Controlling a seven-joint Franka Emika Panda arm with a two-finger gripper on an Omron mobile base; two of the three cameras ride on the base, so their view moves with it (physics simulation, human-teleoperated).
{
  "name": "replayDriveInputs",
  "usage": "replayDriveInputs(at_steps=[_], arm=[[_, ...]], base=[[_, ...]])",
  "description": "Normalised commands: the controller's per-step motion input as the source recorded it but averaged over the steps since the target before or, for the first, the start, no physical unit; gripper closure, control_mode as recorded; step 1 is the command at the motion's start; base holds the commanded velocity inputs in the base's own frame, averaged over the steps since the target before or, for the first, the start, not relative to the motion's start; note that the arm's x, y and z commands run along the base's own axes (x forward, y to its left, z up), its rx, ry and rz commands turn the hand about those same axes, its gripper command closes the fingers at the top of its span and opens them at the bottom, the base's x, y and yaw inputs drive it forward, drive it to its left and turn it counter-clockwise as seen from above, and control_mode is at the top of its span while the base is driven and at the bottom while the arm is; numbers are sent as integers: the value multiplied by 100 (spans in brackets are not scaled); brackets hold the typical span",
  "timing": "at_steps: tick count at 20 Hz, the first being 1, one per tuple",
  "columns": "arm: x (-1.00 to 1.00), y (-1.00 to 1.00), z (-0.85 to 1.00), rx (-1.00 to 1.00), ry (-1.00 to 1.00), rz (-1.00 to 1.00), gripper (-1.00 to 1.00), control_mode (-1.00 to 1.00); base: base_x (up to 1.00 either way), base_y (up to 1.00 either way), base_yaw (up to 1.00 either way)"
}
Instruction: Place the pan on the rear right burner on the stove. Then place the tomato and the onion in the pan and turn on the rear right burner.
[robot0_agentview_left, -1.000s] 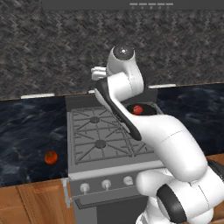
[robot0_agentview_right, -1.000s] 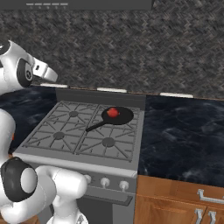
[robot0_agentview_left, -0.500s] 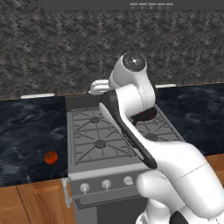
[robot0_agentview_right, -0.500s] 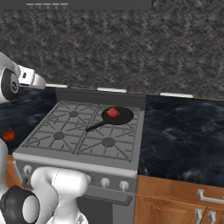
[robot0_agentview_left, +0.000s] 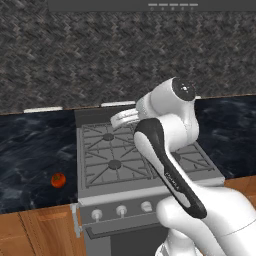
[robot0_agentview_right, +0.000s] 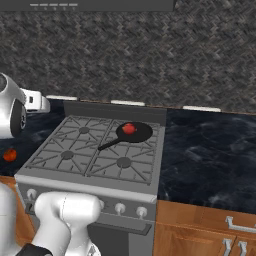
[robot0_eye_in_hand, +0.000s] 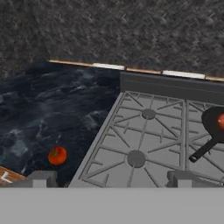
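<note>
Now onion (robot0_agentview_right: 129, 128) in pan (robot0_agentview_right: 134, 132), tomato (robot0_eye_in_hand: 57, 155) on counter (robot0_eye_in_hand: 52, 118)

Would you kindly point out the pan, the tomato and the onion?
pan (robot0_agentview_right: 141, 133): right base view, bare black base.
tomato (robot0_eye_in_hand: 57, 155): hand view, middle of its orange-red skin.
onion (robot0_agentview_right: 129, 128): right base view, its top.

**Pan and onion on the stove, tomato on the counter**

The black pan (robot0_agentview_right: 134, 132) is set on the rear right burner (robot0_agentview_right: 145, 135) of the grey stove (robot0_agentview_right: 75, 172), its handle pointed toward the front left. The pinkish-red onion (robot0_agentview_right: 129, 128) is seen inside it. The orange-red tomato (robot0_agentview_left: 58, 180) is left on the dark counter, near the stove's front left corner.
</note>
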Motion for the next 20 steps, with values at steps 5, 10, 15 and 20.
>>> replayDriveInputs(at_steps=[5, 10, 15, 20], arm=[[-16, 24, -6, -1, 0, 17, -100, -100], [-11, 35, -3, -2, 0, 12, -100, -100], [-4, 41, -11, -7, 2, 4, -100, -100], [0, 43, -15, -9, 6, 0, -100, -100]], base=[[0, 0, 0], [0, 0, 0], [0, 0, 0], [0, 0, 0]])
